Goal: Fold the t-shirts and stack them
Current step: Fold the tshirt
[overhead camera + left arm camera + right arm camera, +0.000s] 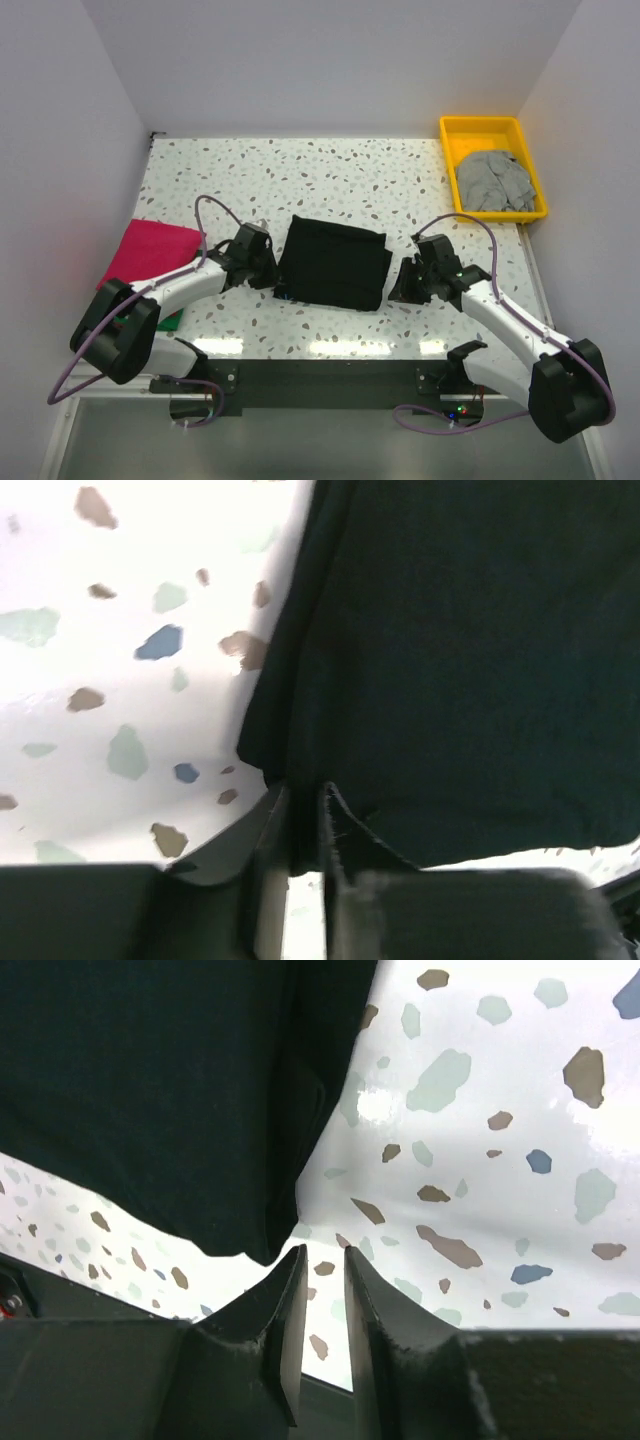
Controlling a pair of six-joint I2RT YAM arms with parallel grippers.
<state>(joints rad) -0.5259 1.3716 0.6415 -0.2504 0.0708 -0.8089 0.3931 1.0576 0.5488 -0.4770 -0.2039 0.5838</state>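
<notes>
A folded black t-shirt (335, 263) lies flat at the centre of the speckled tabletop (330, 175), flanked by both arms. The left gripper (268, 268) sits at the shirt's 9 o'clock edge, its jaws drawn close with the hem at their tips; whether they pinch the cloth cannot be told. The right gripper (405, 282) rests just off the 4 o'clock corner, jaws nearly together with only a sliver of tabletop between them, gripping nothing. A magenta t-shirt (150, 250) lies folded at 9 o'clock, well apart from the black one, with a strip of green cloth (172, 320) showing beside the left arm. At 2 o'clock, a crumpled grey t-shirt (493, 180) fills the yellow tray (480, 124).
</notes>
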